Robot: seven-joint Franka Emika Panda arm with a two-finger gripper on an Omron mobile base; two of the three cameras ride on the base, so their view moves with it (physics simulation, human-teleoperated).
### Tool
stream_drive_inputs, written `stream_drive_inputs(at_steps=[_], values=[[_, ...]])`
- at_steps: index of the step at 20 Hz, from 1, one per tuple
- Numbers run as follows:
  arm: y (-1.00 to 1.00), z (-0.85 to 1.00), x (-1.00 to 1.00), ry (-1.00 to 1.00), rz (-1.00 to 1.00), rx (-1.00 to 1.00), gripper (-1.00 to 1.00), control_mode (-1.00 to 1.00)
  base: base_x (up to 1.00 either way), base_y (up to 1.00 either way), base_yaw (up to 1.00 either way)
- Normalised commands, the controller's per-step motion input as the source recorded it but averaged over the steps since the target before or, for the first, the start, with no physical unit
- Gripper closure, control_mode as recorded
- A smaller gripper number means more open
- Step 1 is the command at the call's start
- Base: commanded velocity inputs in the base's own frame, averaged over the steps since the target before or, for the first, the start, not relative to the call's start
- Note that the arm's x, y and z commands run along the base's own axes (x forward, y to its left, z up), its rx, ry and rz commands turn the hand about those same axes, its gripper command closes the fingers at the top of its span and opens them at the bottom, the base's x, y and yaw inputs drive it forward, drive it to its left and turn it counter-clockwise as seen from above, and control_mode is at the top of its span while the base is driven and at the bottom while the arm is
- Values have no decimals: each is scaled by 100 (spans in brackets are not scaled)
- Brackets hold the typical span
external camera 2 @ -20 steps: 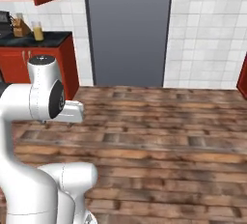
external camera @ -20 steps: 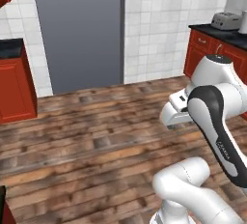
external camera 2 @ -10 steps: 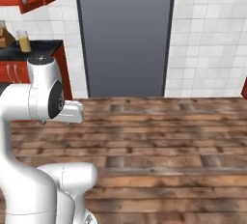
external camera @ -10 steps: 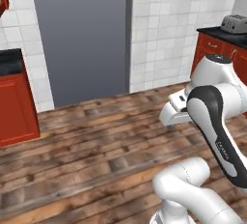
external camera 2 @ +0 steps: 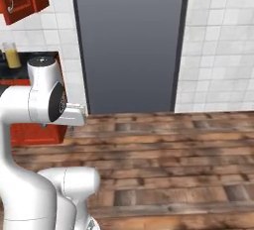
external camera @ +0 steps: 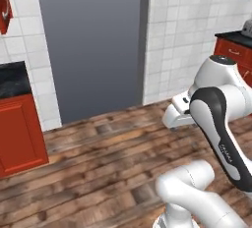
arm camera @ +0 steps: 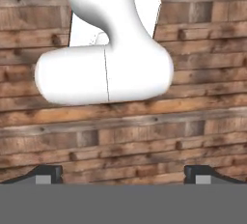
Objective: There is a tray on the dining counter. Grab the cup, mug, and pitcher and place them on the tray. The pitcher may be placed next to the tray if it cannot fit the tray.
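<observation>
From the left base view, we see the whole scene has slid sideways compared with a moment ago: the tall grey door panel (external camera: pixel 91 45) now fills the middle and stands larger, the red cabinet (external camera: pixel 19 133) with its black top sits lower left, and the far red cabinet with a black worktop (external camera: pixel 235 50) has drifted to the right edge. That tells us the base is turning or driving, not that anything on the floor moved, so we judge the robot is travelling between stations and no pick or place is under way. The white arm (external camera: pixel 219 119) is folded close over the base. From the right base view, the same shift shows: the grey door is nearer and centred, the wooden plank floor (external camera 2: pixel 173 164) spreads ahead, and at the far left a black worktop over a red cabinet carries the pitcher (external camera 2: pixel 11 56), a tall clear glass cylinder, orange-yellow in its lower part, standing upright and well apart from the arm. We cannot make out a tray, cup or mug near it. From the hand view, we look down at the floor planks, and the gripper (arm camera: pixel 123 175) has its two dark tips set wide apart at the bottom corners with nothing between them, so it is open and empty. We judge the pitcher is the nearest target still to fetch.
</observation>
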Motion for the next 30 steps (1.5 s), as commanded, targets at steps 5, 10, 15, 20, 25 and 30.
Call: stream_drive_inputs(at_steps=[5, 10, 15, 20, 25, 30], values=[[0, 0, 0, 0, 0, 0, -100, 100, 100, 73, 0], [0, 0, 0, 0, 0, 0, -100, 100, 46, 97, 0], [0, 0, 0, 0, 0, 0, -100, 100, 1, 100, 0], [0, 0, 0, 0, 0, 0, -100, 100, 0, 100, 0], [0, 0, 0, 0, 0, 0, -100, 100, 11, 99, 0], [0, 0, 0, 0, 0, 0, -100, 100, 59, 84, -4]])
